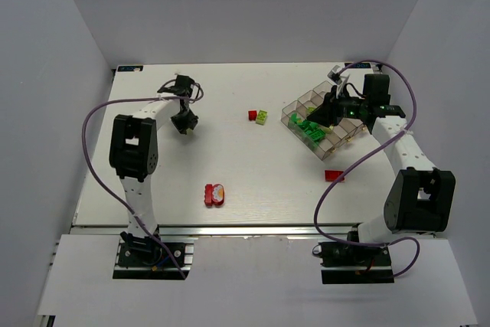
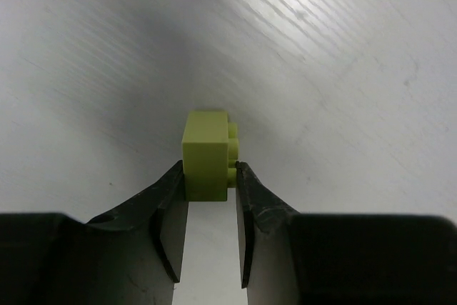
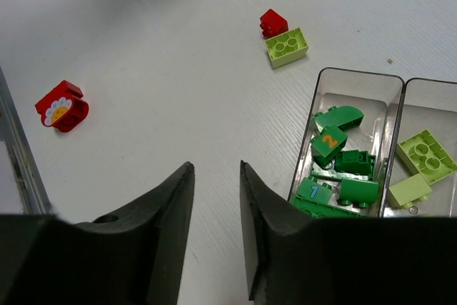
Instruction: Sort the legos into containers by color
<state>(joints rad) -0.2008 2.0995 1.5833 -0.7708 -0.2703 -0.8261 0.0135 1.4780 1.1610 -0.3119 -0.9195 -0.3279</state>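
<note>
**Left clamped on a pale brick, right open above the tray**

My left gripper (image 2: 209,171) is clamped on a pale yellow-green brick (image 2: 206,144), one finger pressed to each side face, with the studs turned to the right in the wrist view. From above, this gripper sits over the far left part of the table (image 1: 230,158), well apart from the tray (image 1: 295,110). I cannot tell whether the brick touches the tabletop.

My right gripper (image 3: 216,168) has its fingers apart with nothing between them, above the tray. In my wrist view the nearest compartment holds a heap of dark green bricks (image 3: 335,144). The compartment next to it holds two pale yellow-green pieces (image 3: 426,155).

Loose on the table lie four more pieces. A small red brick (image 3: 273,22) sits right against a pale brick with two studs showing (image 3: 286,46), near the tray. A red flower-printed piece (image 3: 62,105) lies towards the near edge, and a flat red brick (image 1: 334,175) lies by the tray's near side.
</note>
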